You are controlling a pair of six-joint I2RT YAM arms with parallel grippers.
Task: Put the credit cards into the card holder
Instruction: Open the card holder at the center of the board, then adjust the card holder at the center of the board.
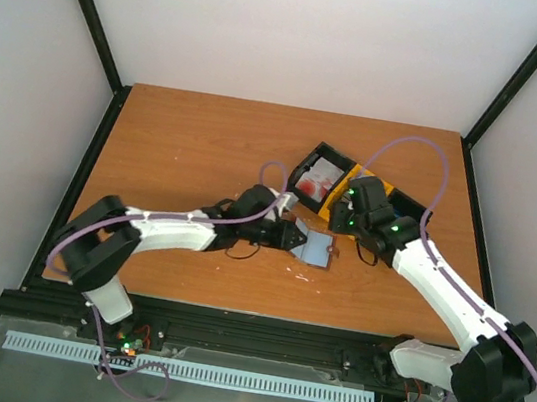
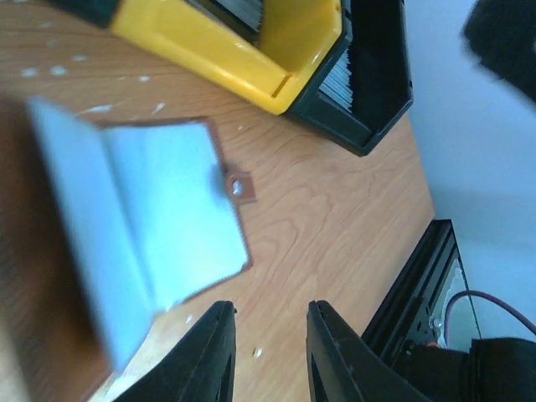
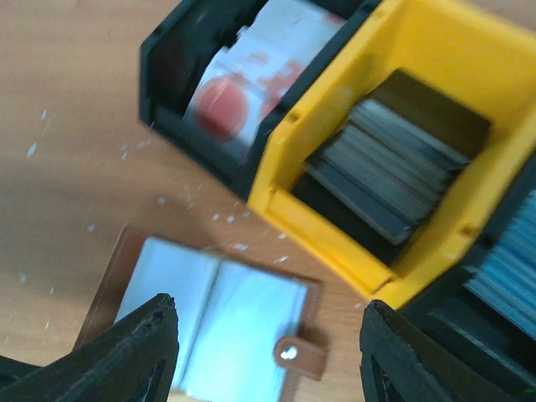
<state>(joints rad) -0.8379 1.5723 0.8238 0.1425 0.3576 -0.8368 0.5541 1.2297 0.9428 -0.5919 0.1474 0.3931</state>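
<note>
Holder (image 1: pixel 317 248): lying open on the table (image 1: pixel 185 148), pale lining up, just in front of the bins and apart from them.
Snap tab (image 2: pixel 240 186): sticking out from the edge of one flap, flat on the wood.
Other flap: tilted up toward the left wrist camera and blurred; cannot tell whether anything touches it.
Left gripper (image 2: pixel 270 310): fingers a narrow gap apart, nothing between them, bare wood showing through; sitting right at the holder's edge.
Right gripper (image 3: pixel 268 306): fingers spread wide and empty, hovering above the holder with the bins just beyond.
White-red cards (image 3: pixel 251 67): stacked in the left black bin (image 3: pixel 159 59), at the end of the row.
Grey cards (image 3: pixel 394 176): stacked in the yellow bin (image 3: pixel 335 243), touching the left black bin's side.
Blue cards (image 3: pixel 507 280): in the right black bin (image 2: pixel 373 100), on the yellow bin's other side; blurred.
Bins: three in a slanted row toward the table's far right.
Arms: left reaching in from the near left, right bent in from the near right, both ending near the holder.
</note>
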